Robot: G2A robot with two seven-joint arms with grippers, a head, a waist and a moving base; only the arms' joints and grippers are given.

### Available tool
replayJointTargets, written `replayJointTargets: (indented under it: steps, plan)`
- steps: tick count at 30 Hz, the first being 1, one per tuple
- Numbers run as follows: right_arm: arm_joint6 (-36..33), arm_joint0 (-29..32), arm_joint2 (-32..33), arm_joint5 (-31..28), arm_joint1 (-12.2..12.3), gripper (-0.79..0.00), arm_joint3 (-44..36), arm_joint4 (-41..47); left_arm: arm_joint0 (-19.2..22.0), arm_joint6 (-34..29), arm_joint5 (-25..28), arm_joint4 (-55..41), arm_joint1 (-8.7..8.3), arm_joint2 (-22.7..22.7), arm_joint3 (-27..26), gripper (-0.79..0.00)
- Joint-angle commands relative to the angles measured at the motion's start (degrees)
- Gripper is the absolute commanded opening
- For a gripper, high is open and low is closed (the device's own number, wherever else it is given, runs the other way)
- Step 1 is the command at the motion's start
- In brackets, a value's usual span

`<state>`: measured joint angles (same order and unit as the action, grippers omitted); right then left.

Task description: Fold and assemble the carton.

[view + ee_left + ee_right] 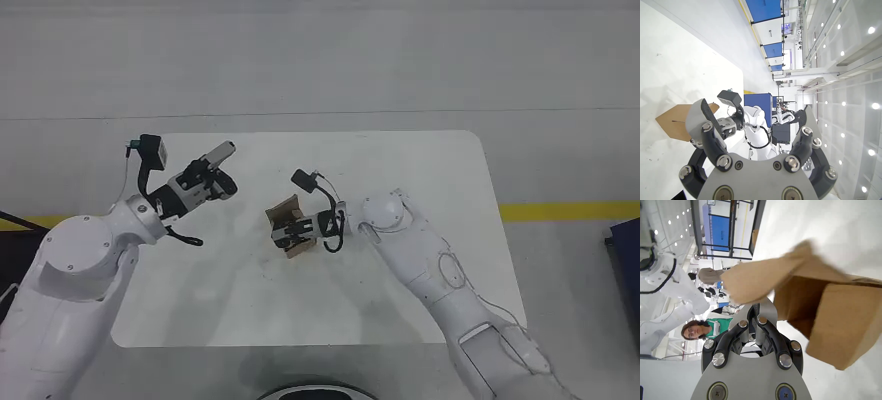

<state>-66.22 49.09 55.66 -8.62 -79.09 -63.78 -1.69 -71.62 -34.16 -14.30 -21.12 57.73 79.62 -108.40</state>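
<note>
The part-folded carton (284, 213), resting on the table (420, 170), was met at its right side by the right gripper (753, 313), closed with no flap seen pinched, while the left gripper (755, 106), spread wide and empty, was held well apart to the carton's left.

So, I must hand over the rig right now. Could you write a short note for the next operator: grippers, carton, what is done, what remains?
Left gripper: open, empty, over the table, apart from the carton.
Right gripper: shut, no carton flap seen between its fingers.
Carton: near the table's middle, at the right gripper, partly opened into a box shape, flaps loose.
Done: body partly formed.
Left: fold the flaps in and close it.
</note>
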Motion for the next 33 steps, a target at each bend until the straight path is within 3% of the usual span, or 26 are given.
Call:
replayJointTargets:
  steps: [1, 11, 18, 24, 28, 33]
  plan:
    - [-1.1, -0.7, -0.4, 0.1, -0.1, -0.785, 1.5, 1.5, -0.2, -0.1, 0.1, -0.1, -0.02, 0.3, 0.0, 0.000]
    - [-1.5, -3.8, -3.3, 2.6, -0.8, -0.785, 6.4, 1.2, -0.1, -0.4, -0.3, 0.6, 0.08, 0.0, -0.4, 0.000]
    - [1.9, -3.7, -2.9, 2.7, -0.7, -0.785, 6.4, 1.5, 1.1, -1.7, -1.0, 1.8, 0.42, -3.4, 0.4, 0.000]
    - [2.3, -3.9, -3.0, 3.1, -0.8, -0.785, 8.2, 2.6, 4.3, 0.7, -8.3, -2.2, 1.47, -8.1, 5.4, 0.000]
    - [2.6, -3.7, -3.0, 2.4, -0.7, -0.785, 8.2, 2.8, 6.9, 3.8, -9.7, 0.4, 2.08, -11.1, 8.2, 0.000]
    - [3.1, -2.8, -2.6, 2.3, -0.3, -0.785, 6.8, 2.3, 9.6, 3.0, -10.7, 1.2, 2.73, -14.3, 11.0, 0.000]
